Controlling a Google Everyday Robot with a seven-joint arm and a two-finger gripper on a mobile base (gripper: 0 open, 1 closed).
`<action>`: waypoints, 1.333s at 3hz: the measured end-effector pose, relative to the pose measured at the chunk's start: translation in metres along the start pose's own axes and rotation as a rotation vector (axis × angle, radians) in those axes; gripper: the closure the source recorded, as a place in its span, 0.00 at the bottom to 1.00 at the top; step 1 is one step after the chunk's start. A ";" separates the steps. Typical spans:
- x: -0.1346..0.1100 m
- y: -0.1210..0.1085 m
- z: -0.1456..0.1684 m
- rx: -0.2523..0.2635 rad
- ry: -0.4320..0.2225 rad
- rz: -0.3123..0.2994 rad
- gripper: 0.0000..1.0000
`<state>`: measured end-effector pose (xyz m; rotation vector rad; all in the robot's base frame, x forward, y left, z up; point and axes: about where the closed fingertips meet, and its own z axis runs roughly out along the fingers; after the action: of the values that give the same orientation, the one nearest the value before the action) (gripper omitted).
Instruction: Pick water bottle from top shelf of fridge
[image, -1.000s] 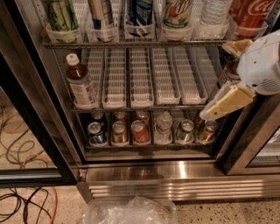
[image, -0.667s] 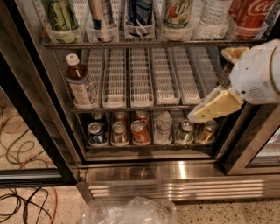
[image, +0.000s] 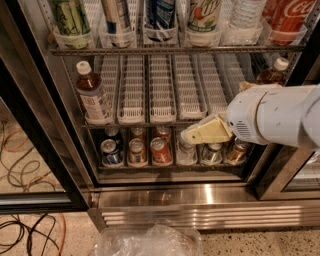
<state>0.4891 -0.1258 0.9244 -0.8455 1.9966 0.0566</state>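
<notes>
Stainless louvred base along the bottom, fridge (image: 200, 197) standing open. Water bottle (image: 246, 14) sits upper right on the top shelf (image: 175, 50), between a green-label soda (image: 204, 15) and a Coke bottle (image: 292, 15); the lane fronts keep the rows upright. Gripper (image: 194, 135) is centre-right, low, in front of the cans (image: 160, 150) and well below the bottle, so I'd say it needs to climb. Jaw gap: fully open. Nothing visibly held.

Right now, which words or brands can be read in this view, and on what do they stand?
"Coca-C", Coca-Cola script cut off by the edge: on the red bottle, top shelf.
Too blurred to read: labels of the water bottle, the brown-drink bottle, the cans.
The gripper, in front of the cans, shows no text.
</notes>
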 end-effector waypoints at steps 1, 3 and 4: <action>-0.015 -0.014 0.000 0.060 -0.058 0.077 0.00; 0.009 0.003 0.026 0.064 -0.094 0.089 0.00; 0.043 0.017 0.065 0.081 -0.143 0.070 0.00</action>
<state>0.5133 -0.1126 0.8501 -0.7007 1.8805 0.0735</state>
